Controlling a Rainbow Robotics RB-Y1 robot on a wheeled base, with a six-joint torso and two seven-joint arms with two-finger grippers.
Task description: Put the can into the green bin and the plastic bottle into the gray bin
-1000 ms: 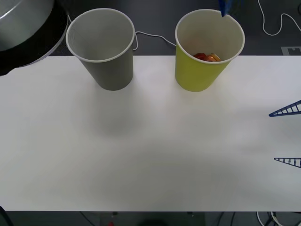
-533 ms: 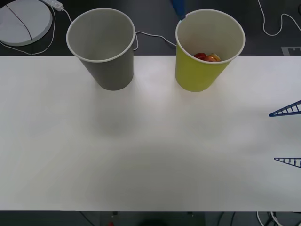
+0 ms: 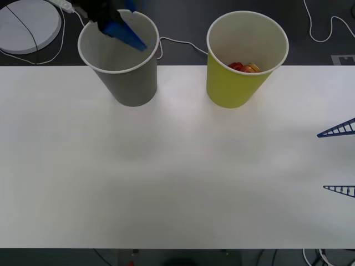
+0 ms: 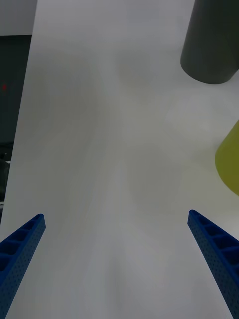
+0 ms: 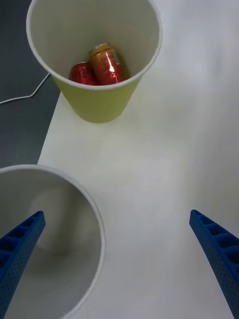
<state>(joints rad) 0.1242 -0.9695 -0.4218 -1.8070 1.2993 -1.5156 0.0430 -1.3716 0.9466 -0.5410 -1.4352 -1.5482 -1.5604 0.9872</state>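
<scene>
The green bin (image 3: 238, 88) stands at the table's back right. Inside it lie a red can (image 5: 82, 74) and an orange-gold can (image 5: 106, 65), also seen in the front view as the cans (image 3: 244, 67). The gray bin (image 3: 130, 83) stands to its left, and its pale inside (image 5: 50, 239) looks bare. My left gripper (image 5: 117, 215) hangs open above the gray bin's rim; one of its blue fingers (image 3: 126, 34) slants across the bin's mouth. My right gripper (image 3: 337, 160) waits open at the table's right edge. The plastic bottle is out of view.
Both bins stand on a white table (image 3: 177, 166). Behind its back edge lie a white round disc (image 3: 28, 22) at the far left and a white cable (image 3: 177, 43) on the dark floor.
My left gripper has swung leftward from the green bin's far rim to above the gray bin. The right gripper, the bins and the cans have not moved.
</scene>
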